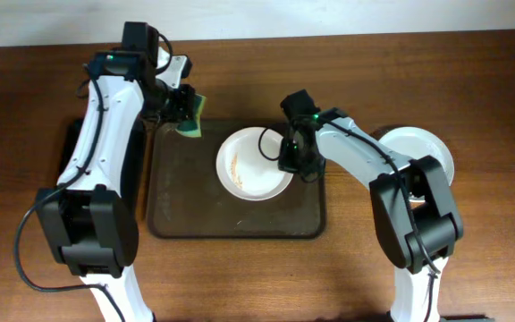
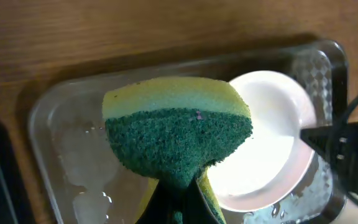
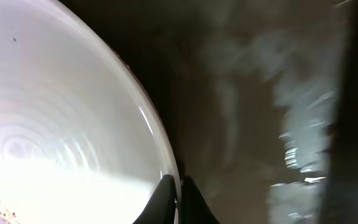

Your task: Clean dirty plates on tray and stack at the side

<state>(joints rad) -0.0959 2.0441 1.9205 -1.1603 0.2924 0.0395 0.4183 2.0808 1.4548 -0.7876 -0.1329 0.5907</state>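
A white plate [image 1: 251, 170] with yellowish-brown streaks sits on the dark brown tray [image 1: 186, 210]. My right gripper [image 1: 291, 157] is shut on the plate's right rim; the right wrist view shows both fingers [image 3: 178, 193] pinching the rim of the plate [image 3: 61, 112]. My left gripper [image 1: 184, 107] is shut on a green and yellow sponge [image 1: 192, 119] above the tray's back left corner. In the left wrist view the sponge [image 2: 179, 134] hangs over the tray [image 2: 73, 143] beside the plate [image 2: 269, 137]. Another white plate [image 1: 423, 152] lies on the table at the right, beside the tray.
A narrow black tray [image 1: 71, 156] lies left of the brown tray, under my left arm. The wooden table [image 1: 472, 80] extends around both trays. Wet patches shine on the brown tray's floor [image 2: 79, 168].
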